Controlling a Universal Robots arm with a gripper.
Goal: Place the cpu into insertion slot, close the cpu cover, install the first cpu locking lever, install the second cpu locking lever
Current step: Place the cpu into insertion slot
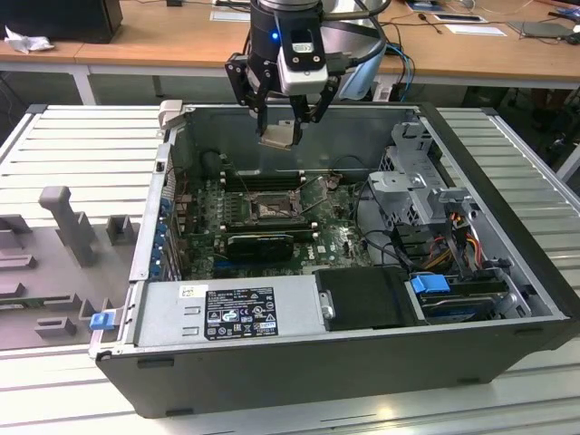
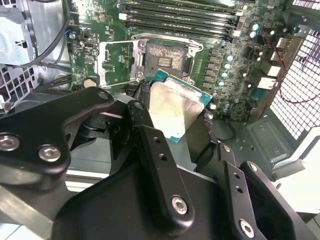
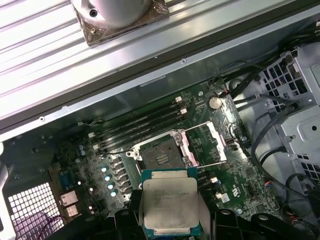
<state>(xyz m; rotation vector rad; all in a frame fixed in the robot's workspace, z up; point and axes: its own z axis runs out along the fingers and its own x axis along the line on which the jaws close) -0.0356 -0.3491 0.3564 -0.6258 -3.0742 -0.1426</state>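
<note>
We are holding the gripper (image 1: pixel 286 127) above the case (image 1: pixel 344 362), fingers clamped on the cpu (image 2: pixel 172 107) — insertion slot (image 2: pixel 162 59) lying empty, cpu cover (image 2: pixel 117 62) open.

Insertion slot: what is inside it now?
Nothing: the insertion slot lies uncovered and empty, its bare contacts showing. The claw holds the cpu above it. In the second wrist view the cpu hides part of its rim.

Exterior view: high, oblique, across the open case (image 1: pixel 317 372). Both wrist views: close above, sharing the insertion slot (image 2: pixel 165 60) (image 3: pixel 160 156).
</note>
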